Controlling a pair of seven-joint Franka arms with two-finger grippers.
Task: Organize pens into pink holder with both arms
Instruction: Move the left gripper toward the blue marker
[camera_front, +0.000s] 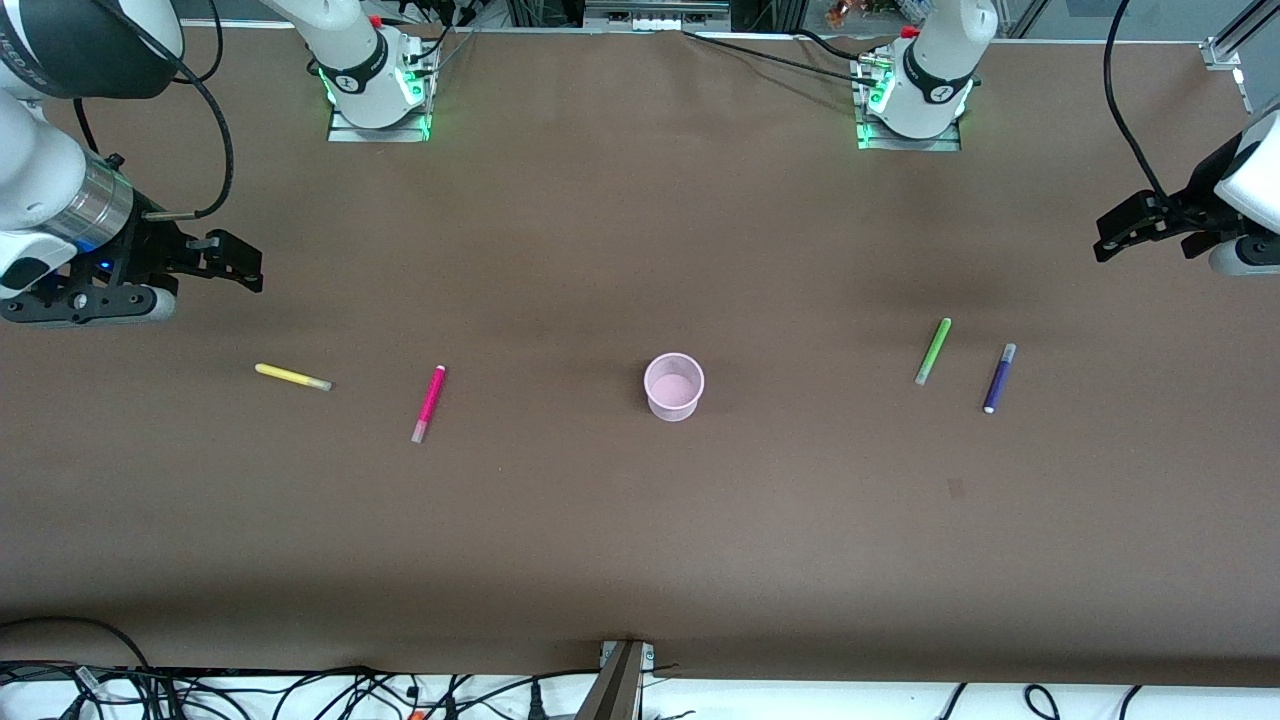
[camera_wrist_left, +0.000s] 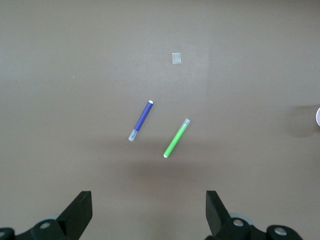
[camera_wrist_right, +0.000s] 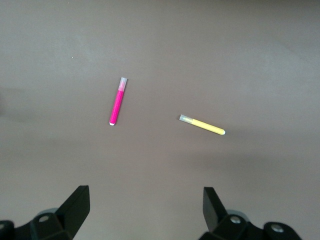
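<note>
Brown table (camera_front: 640, 540); pink holder (camera_wrist_left: 318, 117) whole in view.

Right arm (camera_front: 45, 190): enters from right arm's end of tabletop, wrist pointing straight down, hangs in air, waits. Right gripper (camera_front: 240, 265): raised over tabletop at that end, fingers (camera_wrist_right: 75, 207) spread wide, nothing between them, points straight down.

Left arm (camera_front: 1245, 185): enters from left arm's end, only wrist and white link visible, waits. Left gripper (camera_front: 1110, 235): raised over tabletop at that end, fingers (camera_wrist_left: 80, 212) spread wide, empty, points straight down.
</note>
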